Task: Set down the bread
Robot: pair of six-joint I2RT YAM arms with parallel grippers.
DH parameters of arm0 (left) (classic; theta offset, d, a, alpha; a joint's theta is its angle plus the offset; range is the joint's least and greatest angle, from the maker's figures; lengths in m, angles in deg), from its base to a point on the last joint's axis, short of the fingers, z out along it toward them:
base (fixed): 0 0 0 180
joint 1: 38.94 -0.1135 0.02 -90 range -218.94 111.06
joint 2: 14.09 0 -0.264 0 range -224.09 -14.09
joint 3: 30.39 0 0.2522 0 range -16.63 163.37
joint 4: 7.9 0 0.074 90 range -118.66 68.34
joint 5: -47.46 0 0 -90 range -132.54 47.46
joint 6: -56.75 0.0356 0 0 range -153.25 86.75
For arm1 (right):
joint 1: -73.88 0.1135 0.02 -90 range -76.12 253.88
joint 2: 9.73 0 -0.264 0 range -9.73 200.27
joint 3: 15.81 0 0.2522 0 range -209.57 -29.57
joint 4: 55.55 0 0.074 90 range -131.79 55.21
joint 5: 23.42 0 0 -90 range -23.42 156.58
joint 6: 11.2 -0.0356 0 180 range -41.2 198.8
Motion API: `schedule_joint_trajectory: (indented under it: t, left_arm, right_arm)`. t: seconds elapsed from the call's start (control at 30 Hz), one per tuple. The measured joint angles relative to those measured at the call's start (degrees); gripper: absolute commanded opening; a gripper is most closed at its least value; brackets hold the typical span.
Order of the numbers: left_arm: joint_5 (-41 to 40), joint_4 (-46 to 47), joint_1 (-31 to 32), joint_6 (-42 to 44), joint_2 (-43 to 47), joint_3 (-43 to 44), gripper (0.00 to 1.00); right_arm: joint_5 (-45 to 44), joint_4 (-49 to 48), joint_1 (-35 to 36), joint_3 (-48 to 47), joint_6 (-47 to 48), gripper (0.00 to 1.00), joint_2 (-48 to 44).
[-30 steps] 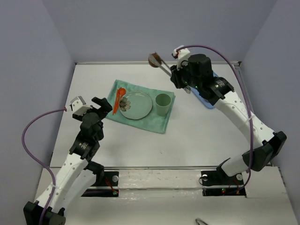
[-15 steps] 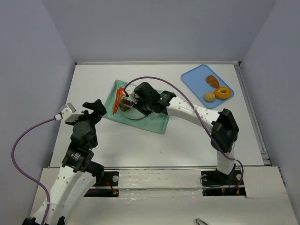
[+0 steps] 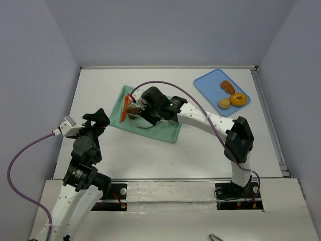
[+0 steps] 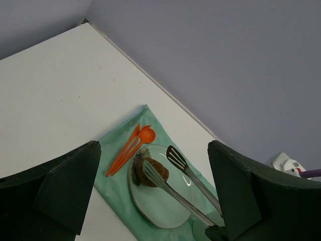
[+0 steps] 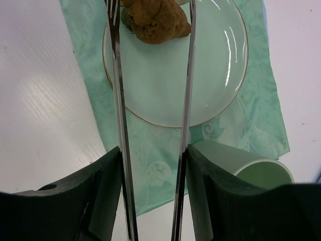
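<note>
got the bread [image 5: 155,20] down on the plate [image 5: 200,75], close to the rim on the side by the orange cutlery [image 4: 131,148]. plate on a green cloth [image 5: 85,60], cutlery on it too, cup [image 5: 241,163] just beside the plate at the cloth's edge. right gripper [image 5: 153,191] clamped around a pair of tongs [image 5: 186,100], both arms squeezed in its grip. tong tips on either side of the bread, one right at its edge, the other with a sliver of gap, so not really looking pinched. can't tell for sure about contact on the close side though. left gripper [image 3: 97,120] spread wide with nothing in it, hanging over the table [image 3: 100,85] near the cloth's left corner, pointed at the plate. blue tray [image 3: 205,83] off in the far right corner with a donut [image 3: 238,99] and a couple of pastries [image 3: 227,87], well apart from the cloth.
</note>
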Motion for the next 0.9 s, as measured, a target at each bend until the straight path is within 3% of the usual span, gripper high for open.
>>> schedule_joint_trajectory:
  t: [0.57, 0.77, 0.9]
  left_arm:
    - [-0.2, -1.1, 0.0, -0.4, -1.5, 0.0, 0.99]
    - [-0.2, -1.1, 0.0, -0.4, -1.3, -0.1, 0.99]
    - [0.2, -1.1, 0.0, -0.4, -0.9, -0.7, 0.99]
  right_arm:
    - [12.5, 0.0, 1.1, 0.0, 0.0, 0.54, -8.2]
    - [4.8, -2.5, 0.1, 3.4, -7.8, 0.50, -15.8]
    - [-0.4, -4.6, -7.2, 9.1, -14.4, 0.50, -22.9]
